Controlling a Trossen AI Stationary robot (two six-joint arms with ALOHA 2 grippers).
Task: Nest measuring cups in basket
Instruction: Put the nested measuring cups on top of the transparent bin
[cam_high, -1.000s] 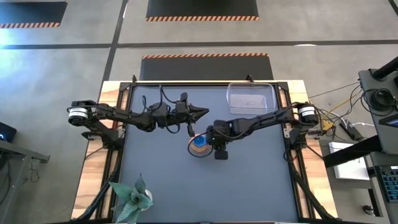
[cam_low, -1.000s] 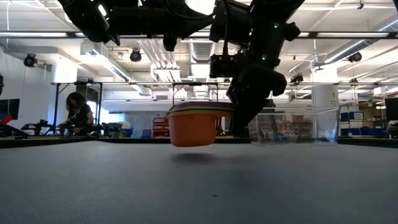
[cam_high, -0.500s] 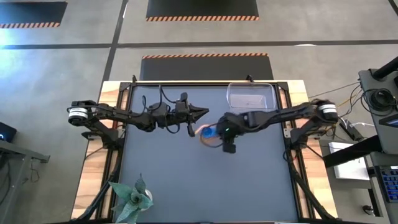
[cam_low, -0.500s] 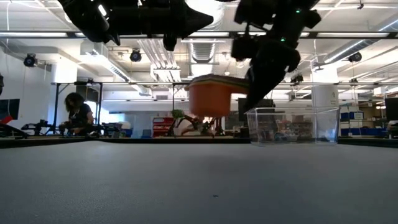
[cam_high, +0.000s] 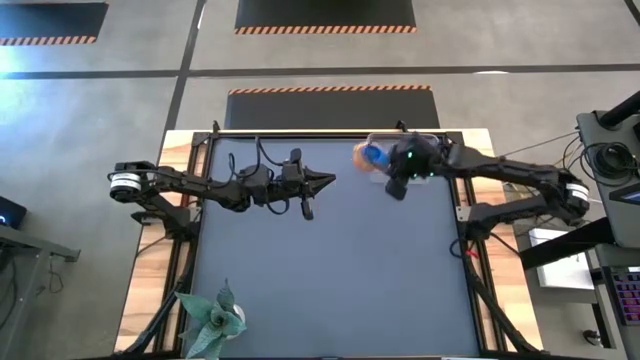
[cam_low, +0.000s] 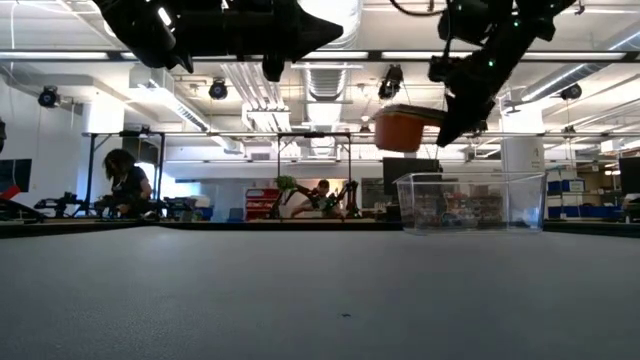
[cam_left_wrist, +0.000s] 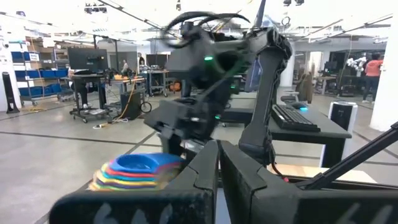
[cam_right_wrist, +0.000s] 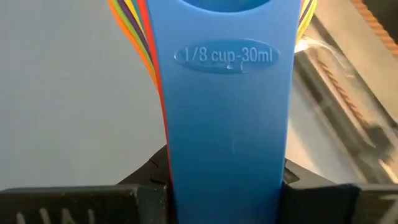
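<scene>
right pincer (cam_high: 392, 178): nested rainbow measuring cups (cam_high: 371, 157), blue innermost, beside clear basket (cam_high: 438, 141)

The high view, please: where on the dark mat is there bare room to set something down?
The dark mat lies bare between the shut left gripper and the potted plant. Crowded: the far right corner, where the right gripper holds the nested measuring cups beside the clear plastic basket.

Blue cup handle (cam_right_wrist: 227, 124) (marked 1/8 cup) over stacked coloured handles, perhaps the basket (cam_right_wrist: 339, 93) beside
</scene>
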